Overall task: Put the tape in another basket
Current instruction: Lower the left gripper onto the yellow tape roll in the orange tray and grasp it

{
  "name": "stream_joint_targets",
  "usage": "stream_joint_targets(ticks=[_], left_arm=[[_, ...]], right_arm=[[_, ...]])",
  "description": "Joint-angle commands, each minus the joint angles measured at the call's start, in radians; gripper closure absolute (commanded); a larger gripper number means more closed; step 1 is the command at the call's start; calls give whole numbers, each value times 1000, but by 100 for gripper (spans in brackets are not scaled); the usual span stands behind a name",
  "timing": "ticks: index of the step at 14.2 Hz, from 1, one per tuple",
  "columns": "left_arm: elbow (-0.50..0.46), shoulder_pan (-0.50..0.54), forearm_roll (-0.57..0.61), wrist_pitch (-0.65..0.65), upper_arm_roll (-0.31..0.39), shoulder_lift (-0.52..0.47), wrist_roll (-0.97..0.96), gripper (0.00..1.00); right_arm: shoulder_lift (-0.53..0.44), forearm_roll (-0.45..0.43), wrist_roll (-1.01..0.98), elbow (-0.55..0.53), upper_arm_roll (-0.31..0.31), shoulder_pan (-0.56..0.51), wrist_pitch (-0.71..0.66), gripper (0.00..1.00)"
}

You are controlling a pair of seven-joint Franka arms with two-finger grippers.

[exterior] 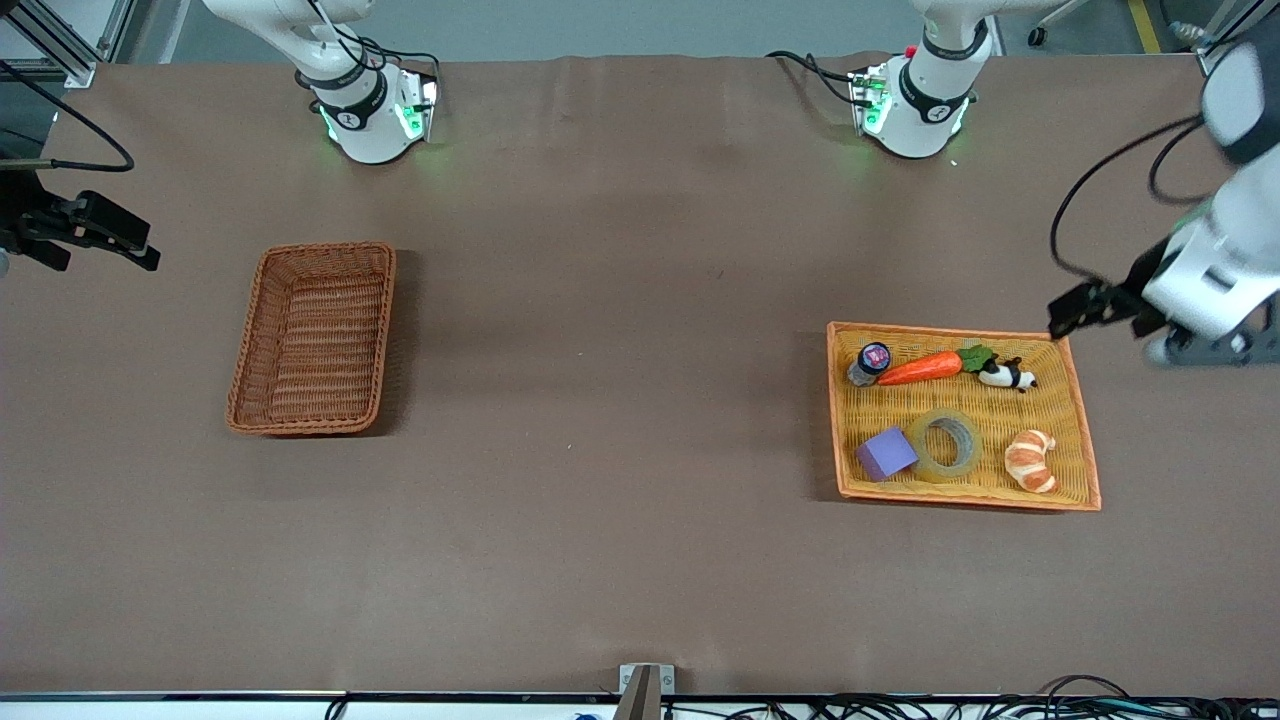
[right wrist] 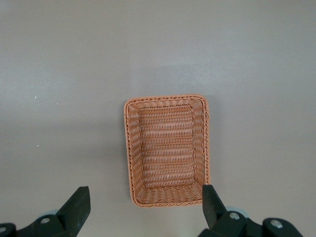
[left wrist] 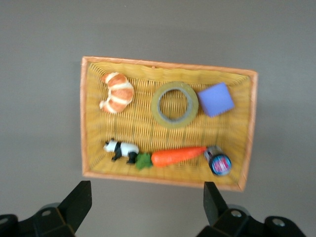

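Observation:
The tape [exterior: 925,461], a translucent yellowish ring, lies flat in the yellow basket with the orange rim [exterior: 960,497], between a purple cube and a croissant. It also shows in the left wrist view [left wrist: 174,123]. The reddish-brown wicker basket [exterior: 312,337] stands empty toward the right arm's end of the table and shows in the right wrist view [right wrist: 167,148]. My left gripper [exterior: 1075,310] is open and empty, up over the table just off the yellow basket's corner [left wrist: 148,202]. My right gripper [exterior: 110,235] is open and empty, high over the table beside the wicker basket [right wrist: 145,205].
The yellow basket also holds a purple cube [exterior: 886,453], a croissant [exterior: 1031,460], a toy carrot [exterior: 925,367], a small panda figure [exterior: 1007,375] and a dark round-lidded jar [exterior: 871,361]. Brown table [exterior: 620,400] lies between the two baskets.

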Motion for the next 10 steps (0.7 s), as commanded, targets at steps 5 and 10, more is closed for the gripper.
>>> stream_joint_targets(ticks=[5,10], left_arm=[[-133,29,1,387,3,241,-63,0],[-131,15,1,490,-2,361,-115,10]], right_arm=[[-2,23,-12,4,4,-12,-7,0],[-2,23,-12,4,4,-12,-7,0]])
